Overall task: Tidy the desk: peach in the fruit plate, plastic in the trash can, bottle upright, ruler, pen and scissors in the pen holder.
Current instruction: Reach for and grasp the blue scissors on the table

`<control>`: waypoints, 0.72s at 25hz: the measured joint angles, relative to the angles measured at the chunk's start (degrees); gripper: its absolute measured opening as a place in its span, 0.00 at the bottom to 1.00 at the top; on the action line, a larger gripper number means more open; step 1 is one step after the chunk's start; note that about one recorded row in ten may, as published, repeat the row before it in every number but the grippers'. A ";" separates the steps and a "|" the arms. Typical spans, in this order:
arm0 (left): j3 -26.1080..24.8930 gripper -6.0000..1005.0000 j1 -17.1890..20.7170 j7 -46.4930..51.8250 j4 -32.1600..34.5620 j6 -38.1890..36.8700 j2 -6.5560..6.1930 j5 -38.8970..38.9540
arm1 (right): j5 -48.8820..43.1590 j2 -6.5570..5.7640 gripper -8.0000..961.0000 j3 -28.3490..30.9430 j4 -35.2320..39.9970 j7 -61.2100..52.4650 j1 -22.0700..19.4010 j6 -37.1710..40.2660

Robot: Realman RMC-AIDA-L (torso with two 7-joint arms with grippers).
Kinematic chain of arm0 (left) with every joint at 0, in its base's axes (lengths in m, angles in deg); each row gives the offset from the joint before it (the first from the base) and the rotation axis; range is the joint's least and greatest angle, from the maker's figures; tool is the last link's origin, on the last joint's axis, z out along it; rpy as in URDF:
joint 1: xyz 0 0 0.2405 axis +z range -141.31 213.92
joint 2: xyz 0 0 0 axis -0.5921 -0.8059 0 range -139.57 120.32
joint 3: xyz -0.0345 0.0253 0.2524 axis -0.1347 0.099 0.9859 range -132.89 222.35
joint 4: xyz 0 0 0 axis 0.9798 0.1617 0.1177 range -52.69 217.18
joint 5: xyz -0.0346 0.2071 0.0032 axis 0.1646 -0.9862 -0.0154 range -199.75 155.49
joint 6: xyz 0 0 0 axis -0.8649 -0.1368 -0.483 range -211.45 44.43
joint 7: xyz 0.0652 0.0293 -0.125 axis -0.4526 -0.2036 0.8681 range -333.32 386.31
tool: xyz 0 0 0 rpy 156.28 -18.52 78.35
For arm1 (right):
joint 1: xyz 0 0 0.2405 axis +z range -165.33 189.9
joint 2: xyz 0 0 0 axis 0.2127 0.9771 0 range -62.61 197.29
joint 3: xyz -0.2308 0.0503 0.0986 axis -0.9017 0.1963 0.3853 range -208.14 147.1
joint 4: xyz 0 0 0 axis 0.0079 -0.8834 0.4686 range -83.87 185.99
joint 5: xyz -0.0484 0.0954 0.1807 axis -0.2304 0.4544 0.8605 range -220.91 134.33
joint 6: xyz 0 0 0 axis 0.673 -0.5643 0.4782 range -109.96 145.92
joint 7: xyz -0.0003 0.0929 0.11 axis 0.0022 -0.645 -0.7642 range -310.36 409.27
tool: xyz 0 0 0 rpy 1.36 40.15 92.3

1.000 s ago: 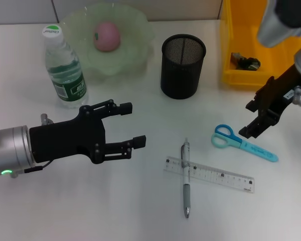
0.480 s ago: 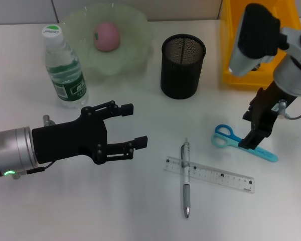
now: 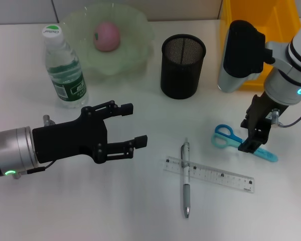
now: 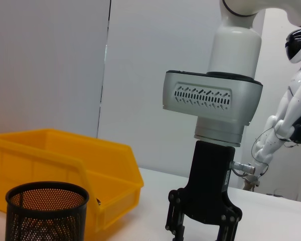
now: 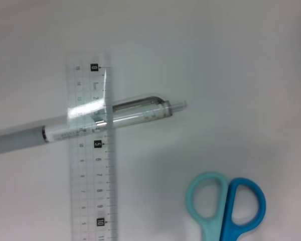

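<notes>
A pink peach [image 3: 107, 35] lies in the pale green fruit plate [image 3: 140, 30]. The bottle [image 3: 65, 70] stands upright beside it. The black mesh pen holder [image 3: 183, 65] [image 4: 45, 211] stands mid-table. The blue scissors [image 3: 226, 138] [image 5: 226, 201] lie right of the pen [image 3: 185, 175] [image 5: 90, 123], which crosses the clear ruler [image 3: 215, 174] [image 5: 90, 160]. My right gripper [image 3: 253, 134] [image 4: 200, 230] points down, open, just over the scissors' blades. My left gripper [image 3: 134, 124] hovers open left of the pen, holding nothing. The plastic is hidden behind my right arm.
The yellow trash can [image 3: 281, 20] [image 4: 65, 160] stands at the back right, right of the pen holder, partly covered by my right arm. Bare white table lies between my left gripper and the pen.
My right arm has come lower and turned its wrist down, bringing its gripper over the scissors. My left arm has stayed still.
</notes>
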 joint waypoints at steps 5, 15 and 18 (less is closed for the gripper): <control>0.00 0.83 0.00 0.01 0.00 0.15 0.00 -0.01 | 0.00 0.03 0.60 -0.46 -0.44 -0.64 -0.05 -1.15; 0.00 0.83 -0.04 0.01 0.00 0.14 0.00 -0.08 | 1.36 0.04 0.41 -1.59 -1.08 -0.87 -0.03 -1.33; 0.00 0.83 -0.06 0.01 0.00 0.13 -0.05 -0.10 | 1.37 0.04 0.41 -1.78 -1.17 -1.12 -0.02 -1.45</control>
